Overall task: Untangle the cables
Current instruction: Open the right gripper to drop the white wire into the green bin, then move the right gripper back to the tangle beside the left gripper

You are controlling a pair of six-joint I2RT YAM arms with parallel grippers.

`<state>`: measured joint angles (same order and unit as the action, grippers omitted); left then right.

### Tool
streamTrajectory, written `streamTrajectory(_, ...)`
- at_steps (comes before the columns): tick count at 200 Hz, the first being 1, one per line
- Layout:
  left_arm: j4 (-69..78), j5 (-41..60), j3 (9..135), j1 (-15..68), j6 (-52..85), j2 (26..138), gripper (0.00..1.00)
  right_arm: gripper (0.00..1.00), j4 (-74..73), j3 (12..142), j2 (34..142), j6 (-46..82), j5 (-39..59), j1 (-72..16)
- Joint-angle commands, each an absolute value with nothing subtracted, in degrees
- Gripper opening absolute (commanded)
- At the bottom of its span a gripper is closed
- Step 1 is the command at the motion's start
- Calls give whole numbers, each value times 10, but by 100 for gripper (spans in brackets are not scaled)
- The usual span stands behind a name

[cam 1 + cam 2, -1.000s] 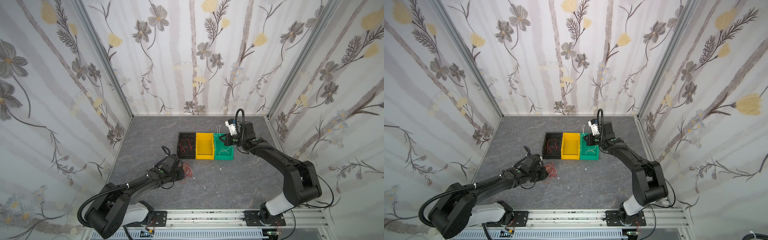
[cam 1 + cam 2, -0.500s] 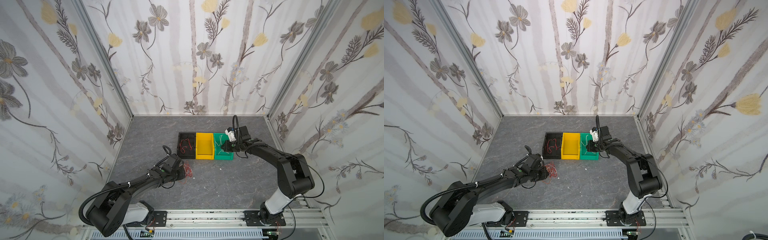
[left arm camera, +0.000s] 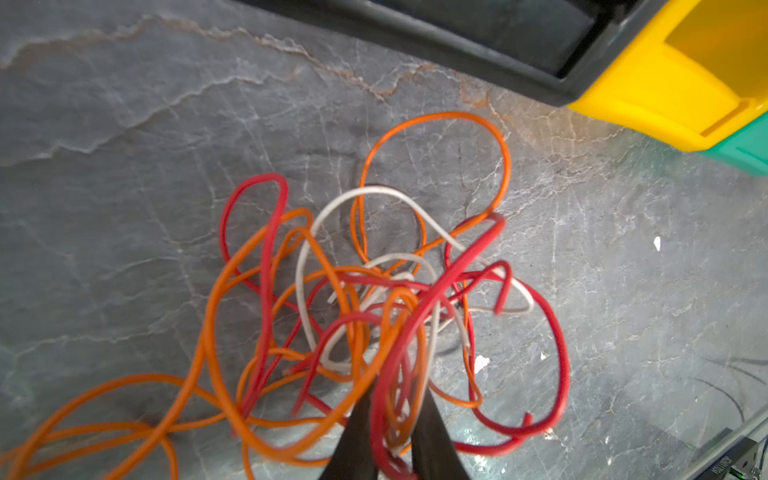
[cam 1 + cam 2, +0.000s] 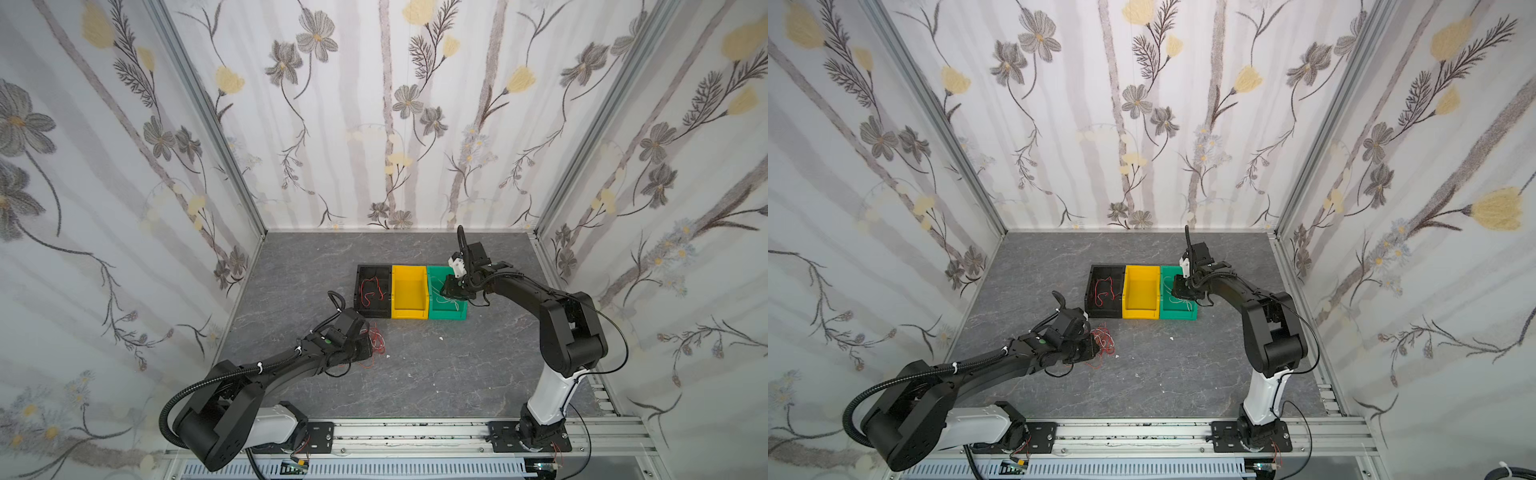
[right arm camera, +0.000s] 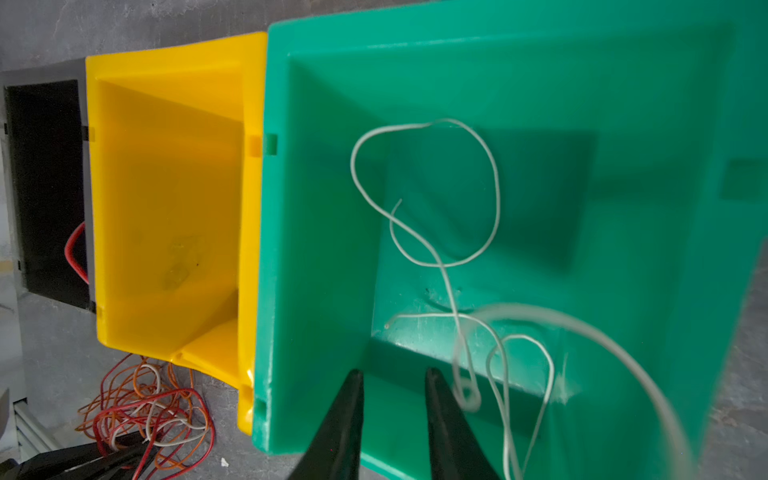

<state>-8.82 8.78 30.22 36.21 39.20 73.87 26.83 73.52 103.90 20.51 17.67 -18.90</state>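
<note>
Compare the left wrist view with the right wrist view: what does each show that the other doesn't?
Left wrist only: a close look at red and orange strands of the tangled cables clamped in the left pincer. Right wrist only: the open right pincer over the green bin, white cables loose inside it, and the yellow bin, bare inside. Both: the tangle on the table, and part of each bin, the black bin included.

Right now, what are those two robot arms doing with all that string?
They seem to be sorting wires by colour. The left gripper is clamped on the tangle of red, orange and white wires on the table. The right gripper is open over the green bin, where white wire lies. A red wire is in the black bin; the yellow bin looks empty.
</note>
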Motion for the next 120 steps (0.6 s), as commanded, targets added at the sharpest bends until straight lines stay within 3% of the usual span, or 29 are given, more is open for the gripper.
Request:
streamTrajectory(1, -85, 82, 311, 365, 397, 743, 17, 33, 287, 740, 1015, 201, 181, -190)
streamTrajectory(67, -74, 86, 322, 385, 401, 762, 17, 38, 309, 736, 938, 196, 194, -188)
streamTrajectory(120, -31, 117, 329, 417, 396, 780, 16, 41, 283, 651, 858, 215, 232, -213)
